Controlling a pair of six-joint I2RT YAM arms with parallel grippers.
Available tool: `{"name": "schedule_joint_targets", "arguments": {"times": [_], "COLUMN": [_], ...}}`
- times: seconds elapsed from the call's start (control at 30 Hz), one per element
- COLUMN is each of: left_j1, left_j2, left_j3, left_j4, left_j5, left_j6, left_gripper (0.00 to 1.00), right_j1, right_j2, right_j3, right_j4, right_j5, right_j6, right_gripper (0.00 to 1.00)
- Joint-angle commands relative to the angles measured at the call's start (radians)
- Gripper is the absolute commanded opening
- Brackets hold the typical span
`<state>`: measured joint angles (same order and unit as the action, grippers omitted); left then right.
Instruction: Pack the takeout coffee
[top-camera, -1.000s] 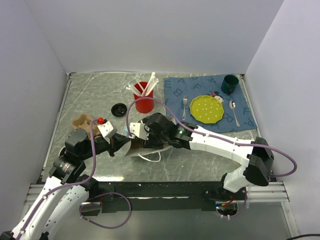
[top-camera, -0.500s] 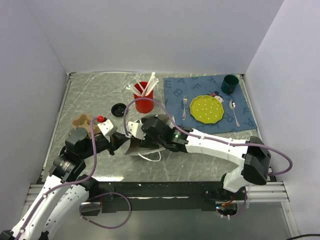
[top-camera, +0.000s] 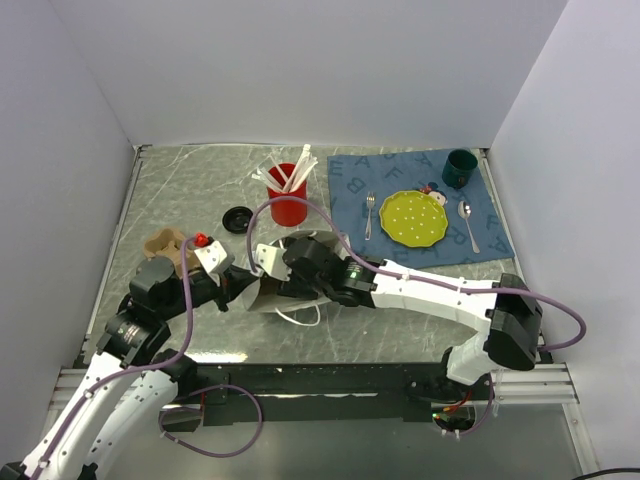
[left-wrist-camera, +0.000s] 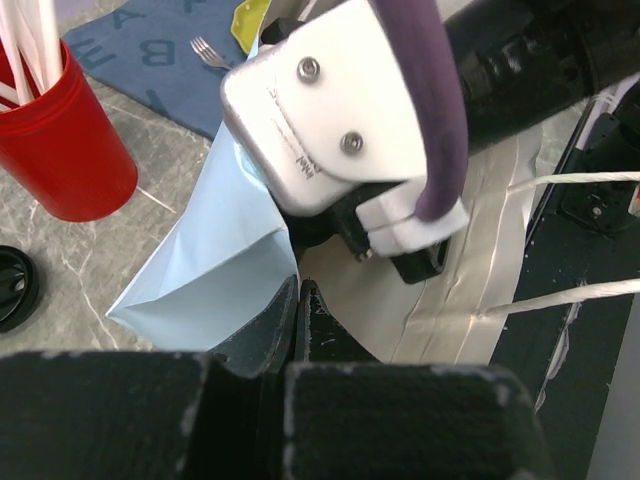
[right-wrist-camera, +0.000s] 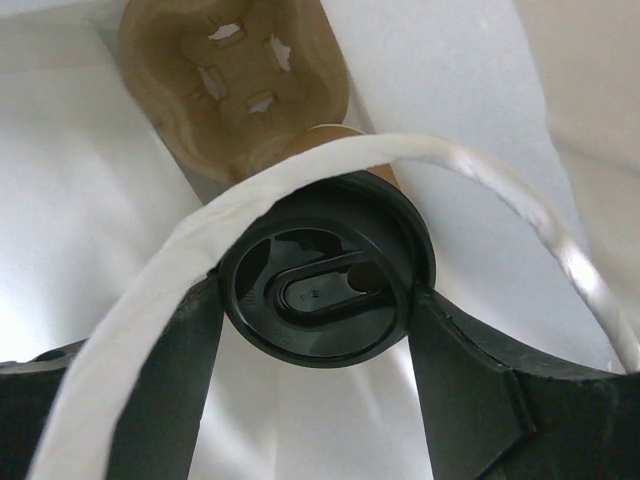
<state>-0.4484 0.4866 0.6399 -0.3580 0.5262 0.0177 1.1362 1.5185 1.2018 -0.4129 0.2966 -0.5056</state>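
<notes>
Gripping the takeout coffee (right-wrist-camera: 322, 292) from both sides, the right gripper (right-wrist-camera: 322, 330) has its two black fingers (right-wrist-camera: 185, 375) spread wide, one against each flank of the cup just beneath the round black lid. The cup is upright between them, seen from above, and surrounded by the white inner walls of the paper bag (top-camera: 268, 296). A white rope handle (right-wrist-camera: 300, 185) arcs across the top of the lid. A brown pulp carrier (right-wrist-camera: 232, 70) shows just beyond the cup; whether it lies inside the bag cannot be told. In the overhead view the right arm reaches leftward into the bag mouth, and the bag lies on the table (top-camera: 180, 190) near its front edge. The left gripper (left-wrist-camera: 296, 300) has its fingers pressed together, pinching the bag's edge. To the rear stand a red cup (top-camera: 288, 197) of white utensils and a loose black lid (top-camera: 238, 219), both apart from the bag. A blue placemat (top-camera: 350, 185) lies to the right.
</notes>
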Motion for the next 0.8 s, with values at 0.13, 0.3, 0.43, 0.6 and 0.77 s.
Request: {"name": "schedule_joint_targets", "arguments": {"times": [0.13, 0.3, 0.43, 0.6, 0.77], "left_j1": [-0.030, -0.029, -0.030, -0.030, -0.030], "left_j2": [-0.034, -0.042, -0.052, -0.068, -0.089], "left_j3": [0.004, -0.005, -0.005, -0.019, -0.039], "left_j4": [-0.001, 0.021, 0.005, 0.068, 0.099], "left_j5": [0.043, 0.031, 0.028, 0.066, 0.090], "left_j6": [0.108, 0.143, 0.177, 0.148, 0.134], "left_gripper": [0.01, 0.01, 0.01, 0.01, 0.01], "right_j1": [-0.007, -0.006, -0.006, -0.003, -0.003], "right_j2": [-0.167, -0.224, -0.268, -0.296, -0.274], "right_j3": [-0.050, -0.080, -0.067, -0.097, -0.103], "right_j4": [-0.089, -0.122, -0.161, -0.150, -0.145], "right_j5": [-0.085, -0.066, -0.105, -0.111, -0.103], "right_j6": [-0.023, -0.121, -0.211, -0.344, -0.433], "right_gripper": [0.35, 0.35, 0.35, 0.34, 0.34]}}
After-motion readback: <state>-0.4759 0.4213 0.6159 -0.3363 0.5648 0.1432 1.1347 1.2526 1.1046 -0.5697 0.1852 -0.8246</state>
